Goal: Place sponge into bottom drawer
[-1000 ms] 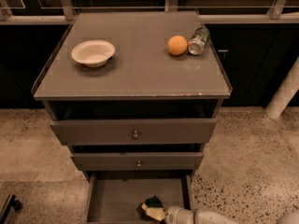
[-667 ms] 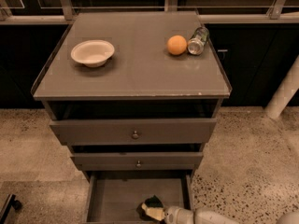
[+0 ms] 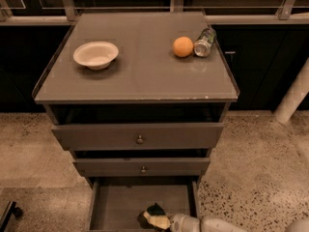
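Observation:
The sponge (image 3: 158, 221), dark green over pale yellow foam, is inside the open bottom drawer (image 3: 120, 202), near its front right and low over the grey floor. My gripper (image 3: 152, 218) reaches in from the lower right on a white arm. Its dark fingers are open around the sponge, which is tilted between them. The front of the drawer and part of the gripper are cut off by the bottom edge of the view.
Two shut knobbed drawers (image 3: 139, 139) sit above the open one. On the cabinet top stand a white bowl (image 3: 95, 55), an orange (image 3: 182, 47) and a can lying on its side (image 3: 204, 36). A white post (image 3: 294, 93) stands at the right on the speckled floor.

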Controlling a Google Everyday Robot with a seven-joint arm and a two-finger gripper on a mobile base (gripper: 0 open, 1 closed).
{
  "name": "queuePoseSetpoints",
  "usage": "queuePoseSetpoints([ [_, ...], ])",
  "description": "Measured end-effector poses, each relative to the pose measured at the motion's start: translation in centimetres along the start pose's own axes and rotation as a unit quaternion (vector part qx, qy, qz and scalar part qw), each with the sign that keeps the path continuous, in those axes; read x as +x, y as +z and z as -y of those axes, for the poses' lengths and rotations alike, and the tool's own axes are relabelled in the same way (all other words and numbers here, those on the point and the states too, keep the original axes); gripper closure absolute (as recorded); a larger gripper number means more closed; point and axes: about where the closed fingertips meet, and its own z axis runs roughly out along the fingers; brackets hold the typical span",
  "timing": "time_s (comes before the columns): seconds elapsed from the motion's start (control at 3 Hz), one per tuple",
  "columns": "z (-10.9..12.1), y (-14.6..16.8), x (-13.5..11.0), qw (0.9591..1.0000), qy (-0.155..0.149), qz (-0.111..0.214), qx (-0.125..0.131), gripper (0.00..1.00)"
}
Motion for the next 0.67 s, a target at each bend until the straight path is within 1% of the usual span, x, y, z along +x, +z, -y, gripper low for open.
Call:
queuePoseSetpoints([
  [0.33, -0.01, 0.01, 0.00, 1.0000, 0.000, 0.000, 0.000, 0.00],
  [0.67, -0.01, 0.01, 0.01, 1.0000, 0.000, 0.000, 0.000, 0.00],
])
